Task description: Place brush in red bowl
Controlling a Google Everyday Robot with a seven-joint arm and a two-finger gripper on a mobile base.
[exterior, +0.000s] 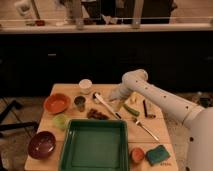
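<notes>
While the brush (107,105) lies on the counter (63,90) outside the red bowl (56,103), the end effector (114,95) hangs just beside it, its grip impossible to tell.

gripper (116,95) beside brush (106,104): mostly hidden | arm (165,102): cut off at right

Noted on the worktop (66,89): green tray (92,146) front centre; maroon bowl (41,144) to its left; light-green cup (60,121) behind. Fork (145,129), sponge (158,155) and small orange cup (137,154) lay right. A green oblong item (131,109) lay just beside the tool (116,95), mid-worktop.
</notes>
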